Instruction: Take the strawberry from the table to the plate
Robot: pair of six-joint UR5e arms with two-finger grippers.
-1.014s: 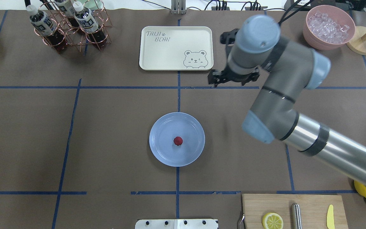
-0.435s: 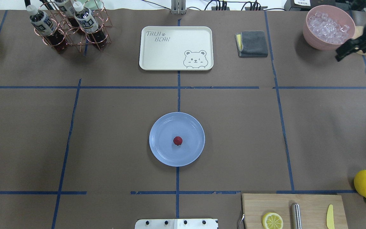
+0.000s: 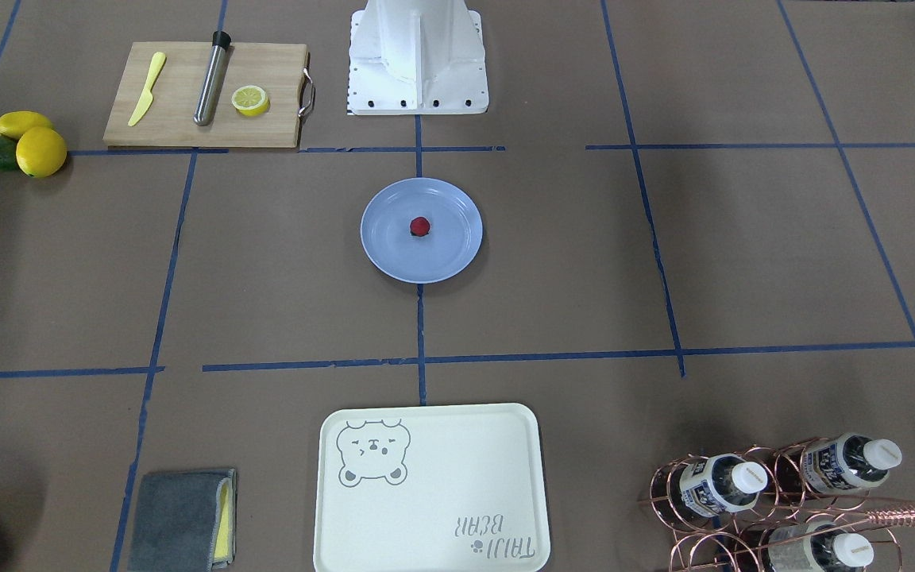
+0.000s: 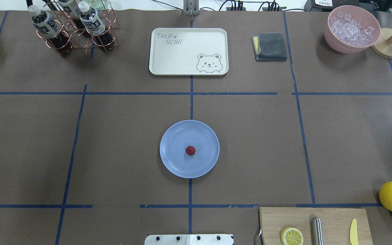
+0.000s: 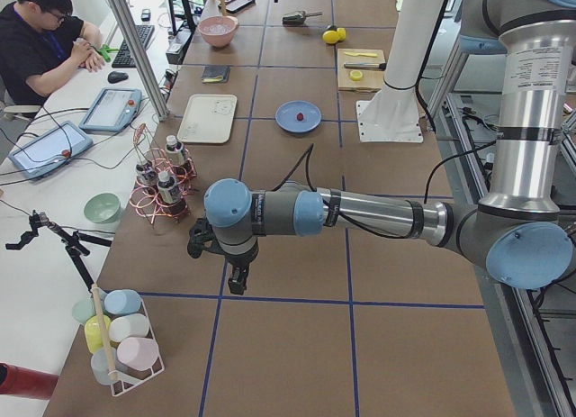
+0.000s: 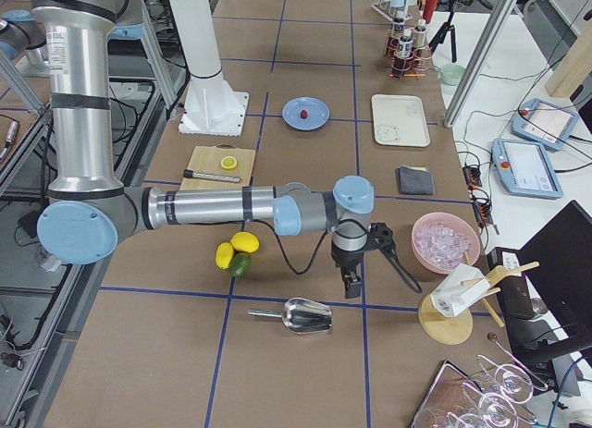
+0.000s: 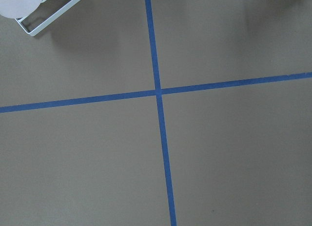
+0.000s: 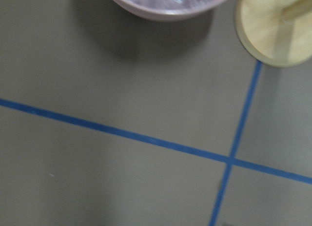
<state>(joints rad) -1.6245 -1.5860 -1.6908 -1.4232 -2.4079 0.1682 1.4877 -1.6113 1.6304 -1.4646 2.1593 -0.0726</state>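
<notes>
Small dark-red strawberry (image 4: 190, 150): lies at the centre of the round light-blue plate (image 4: 174, 160), on the brown-paper table with blue tape grid (image 4: 121, 136).
Left gripper (image 5: 238, 280): above bare table, well apart from the plate; empty, though whether it is open cannot be told.
Right gripper (image 6: 350, 285): near the pink bowl of ice (image 6: 446, 240); empty, though whether it is open cannot be told.

Matt brown paper covers the table (image 4: 114, 136); the plate (image 4: 174, 136) looks smooth, the cutting board (image 4: 332, 221) wooden.
</notes>
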